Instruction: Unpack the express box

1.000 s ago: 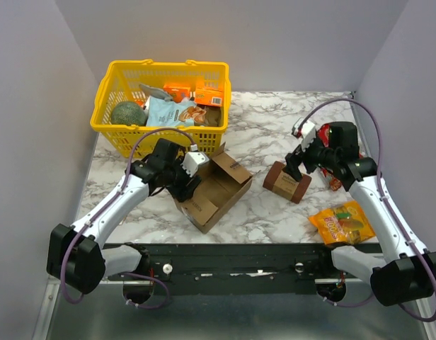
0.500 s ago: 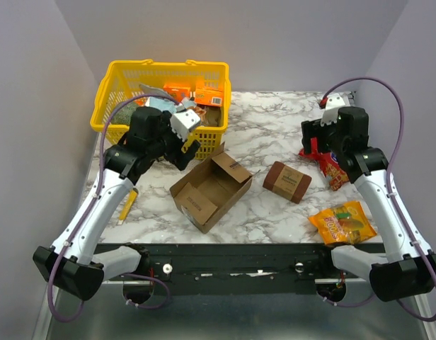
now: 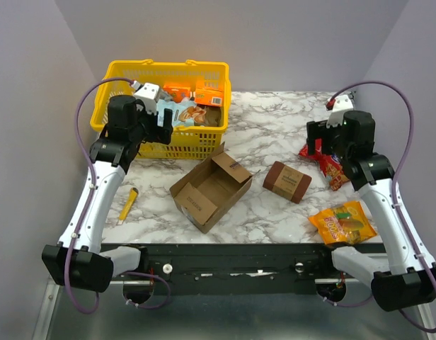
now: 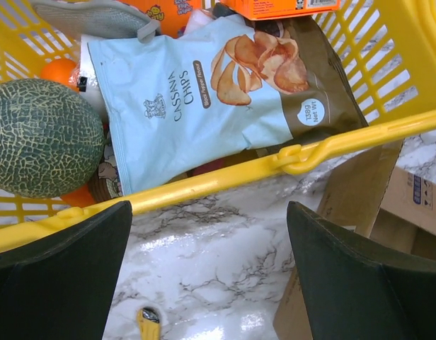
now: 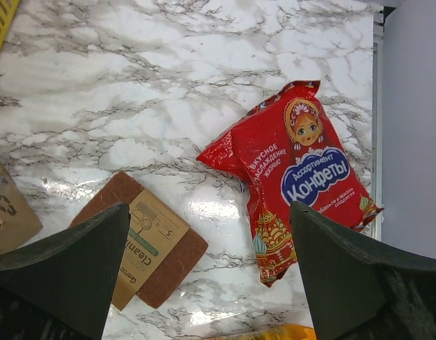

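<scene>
The express box [image 3: 211, 188] lay flaps-open at mid-frame on the bench [image 3: 274, 120], seemingly emptied. The left hand [image 3: 163, 122], spread wide and empty, hung over the yellow basket [image 3: 168, 69]'s near rim, probably a drop point. The right hand [image 3: 316, 142], equally wide, hovered above the red candy packet [image 5: 303, 170].

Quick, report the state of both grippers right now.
Left gripper: open, fingers wide apart, holding nothing.
Right gripper: open, fingers wide apart, holding nothing.
</scene>
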Action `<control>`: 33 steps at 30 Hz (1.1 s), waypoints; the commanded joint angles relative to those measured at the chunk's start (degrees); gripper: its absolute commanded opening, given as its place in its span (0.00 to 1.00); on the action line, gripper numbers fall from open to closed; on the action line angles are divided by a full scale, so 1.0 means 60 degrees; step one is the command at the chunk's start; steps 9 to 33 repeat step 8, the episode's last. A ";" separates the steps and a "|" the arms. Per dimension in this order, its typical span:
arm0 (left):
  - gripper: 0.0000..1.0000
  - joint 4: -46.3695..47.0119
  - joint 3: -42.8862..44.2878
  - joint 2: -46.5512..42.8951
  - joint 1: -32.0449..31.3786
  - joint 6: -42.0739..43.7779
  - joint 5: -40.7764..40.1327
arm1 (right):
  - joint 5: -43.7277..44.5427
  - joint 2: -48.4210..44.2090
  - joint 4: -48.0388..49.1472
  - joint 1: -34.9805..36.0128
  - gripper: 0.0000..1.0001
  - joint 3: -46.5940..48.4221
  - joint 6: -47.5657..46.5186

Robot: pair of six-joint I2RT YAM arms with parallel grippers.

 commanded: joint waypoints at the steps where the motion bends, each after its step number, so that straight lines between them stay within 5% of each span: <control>1: 0.99 0.0334 0.0086 -0.0003 0.0122 -0.0496 -0.0529 | 0.0388 0.0178 0.0237 0.0014 1.00 0.1620 0.0204; 5: 0.99 0.0363 -0.0017 0.0113 0.0122 -0.0378 -0.0456 | 0.0754 0.0604 0.0164 0.0014 1.00 0.2706 0.0570; 33: 0.99 0.0465 -0.0061 0.0187 0.0122 -0.0349 -0.0369 | 0.0608 0.0692 0.0047 0.0029 1.00 0.2561 0.0615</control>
